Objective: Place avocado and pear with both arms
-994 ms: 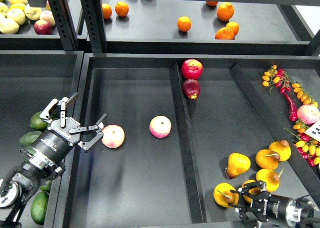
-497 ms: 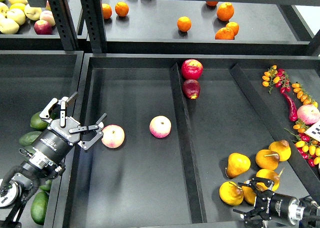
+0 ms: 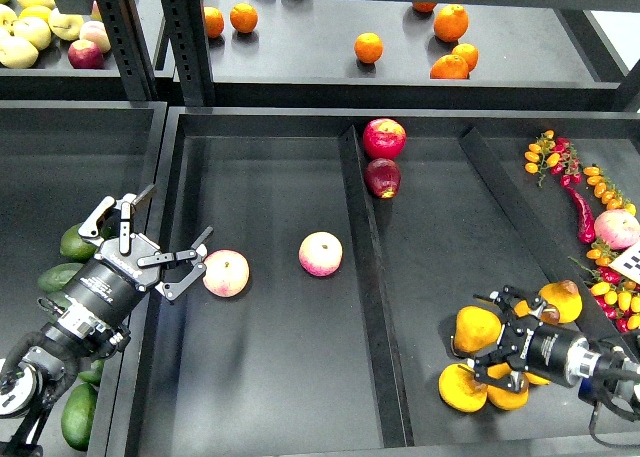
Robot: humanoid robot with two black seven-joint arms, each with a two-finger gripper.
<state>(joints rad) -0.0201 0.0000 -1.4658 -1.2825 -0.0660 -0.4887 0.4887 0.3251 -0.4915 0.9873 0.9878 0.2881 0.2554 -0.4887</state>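
The pears (image 3: 477, 329) cluster at the near right of the middle tray's right compartment, and the right gripper (image 3: 497, 337) sits among them with fingers spread, just beside one pear; whether it touches is unclear. The avocados (image 3: 78, 242) lie at the far left, in the neighbouring tray, partly behind the left arm. The left gripper (image 3: 165, 232) hovers over the tray wall (image 3: 160, 307) with fingers wide apart (nothing between them), one tip close to a pink-cream round fruit (image 3: 227, 273)

Yellow-orange pears (image 3: 476, 329) are seen around the black right gripper (image 3: 492, 349); dark green avocados (image 3: 78, 242) beside the black left gripper (image 3: 160, 239).
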